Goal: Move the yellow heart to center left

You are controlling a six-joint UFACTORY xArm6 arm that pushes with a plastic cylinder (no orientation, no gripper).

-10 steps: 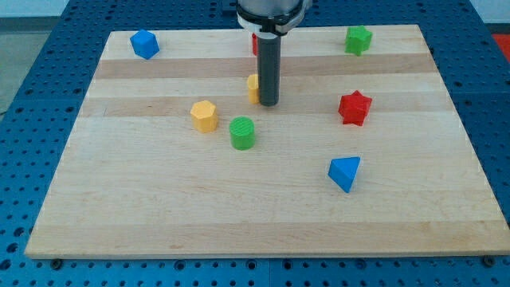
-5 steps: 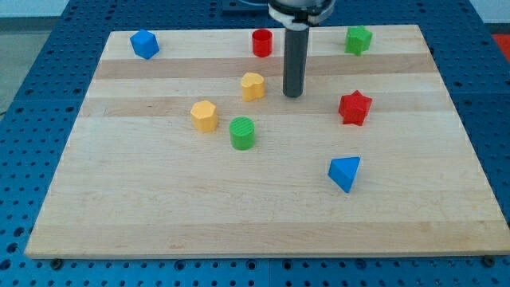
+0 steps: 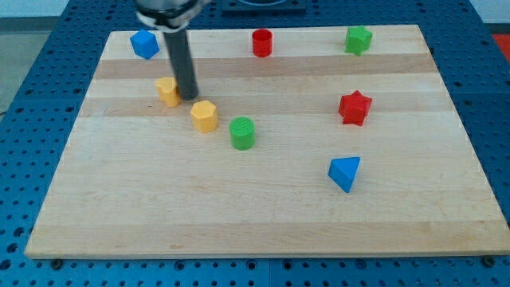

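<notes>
My tip [image 3: 188, 97], the lower end of the straight dark rod, rests on the pale wooden worktop [image 3: 263, 215] in its upper left part, pressed against the right side of the small yellow heart-shaped block [image 3: 167, 91], which the rod partly hides. The arm carries no claw, so there is nothing to be spread or pinched, only the rod standing upright from the view's top. The heart sits left of the middle of the worktop, a little above its centre line and not far from the left edge. Just below and to the right of my tip lies the yellow hexagonal block [image 3: 204, 115], near but apart from the heart, and beside that, further right and lower, the green cylinder block [image 3: 242, 132]. The blue block [image 3: 144, 44], of angular form, lies at the top left corner, above the heart. Along the top edge stand the red cylinder block [image 3: 262, 42] and the green star-like block [image 3: 358, 39]. On the right are the red star-like block [image 3: 355, 108] and, lower, the blue triangular block [image 3: 344, 173].
</notes>
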